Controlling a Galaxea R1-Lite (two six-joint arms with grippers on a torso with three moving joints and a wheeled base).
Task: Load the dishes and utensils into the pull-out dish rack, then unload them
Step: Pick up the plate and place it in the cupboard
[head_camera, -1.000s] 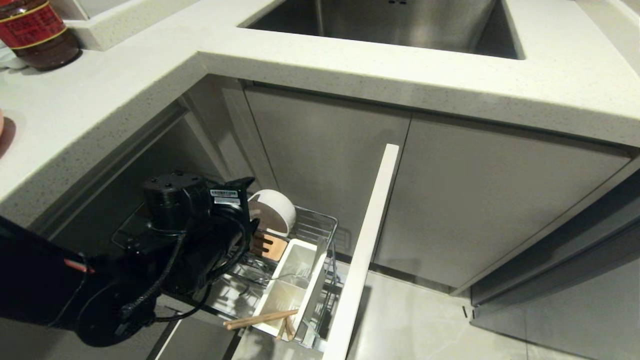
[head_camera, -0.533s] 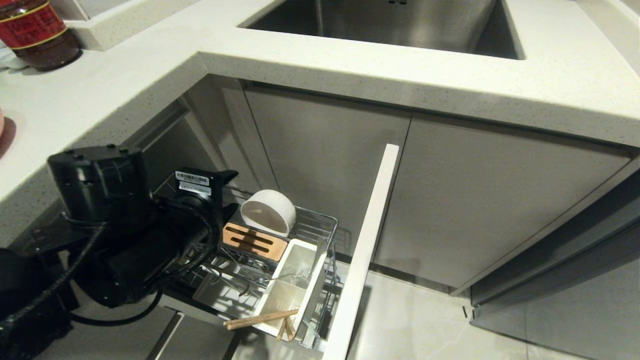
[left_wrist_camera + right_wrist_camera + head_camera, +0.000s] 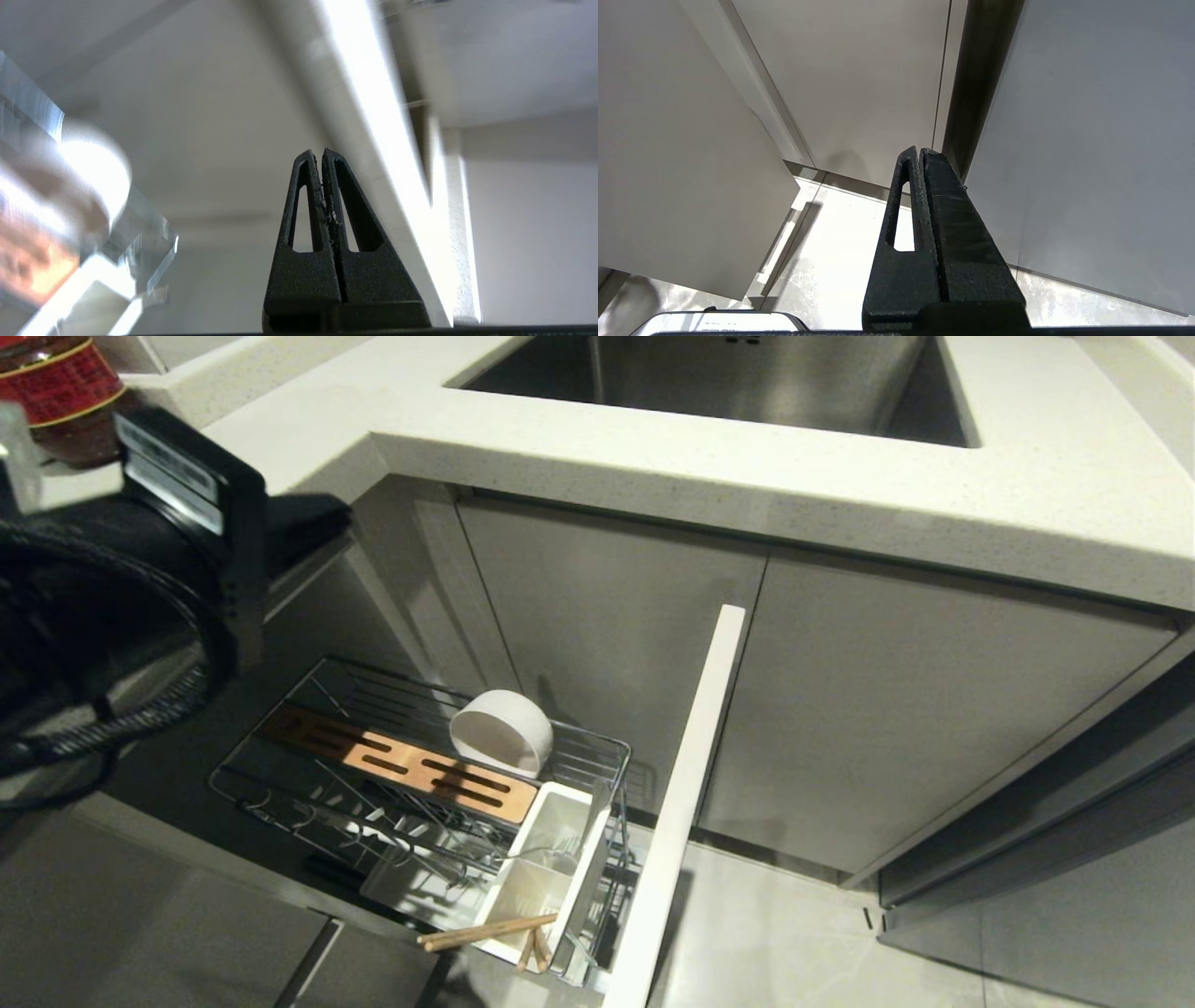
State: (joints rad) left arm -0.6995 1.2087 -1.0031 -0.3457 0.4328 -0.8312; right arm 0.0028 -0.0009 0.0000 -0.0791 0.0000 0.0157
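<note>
Left gripper (image 3: 322,154), a black two-fingered claw, raised at the edge of the speckled white countertop (image 3: 653,457); its fingers are pressed together with nothing between them. Well below and to the right of this claw, the pull-out dish rack (image 3: 411,775), a chrome wire basket with a white front panel (image 3: 677,803), stands drawn out of the grey cabinet. Within it, an off-white round bowl (image 3: 502,733) rests tilted on its edge at the far side, touching the slotted wooden strip (image 3: 392,763). The white plastic cutlery caddy (image 3: 541,877) sits against the front panel; a pair of light wooden chopsticks (image 3: 485,931) lies across its near rim, and a slim silver fork (image 3: 551,847) lies inside it. Right gripper (image 3: 920,154), beside grey cabinet doors above the pale floor, is likewise closed and empty.
</note>
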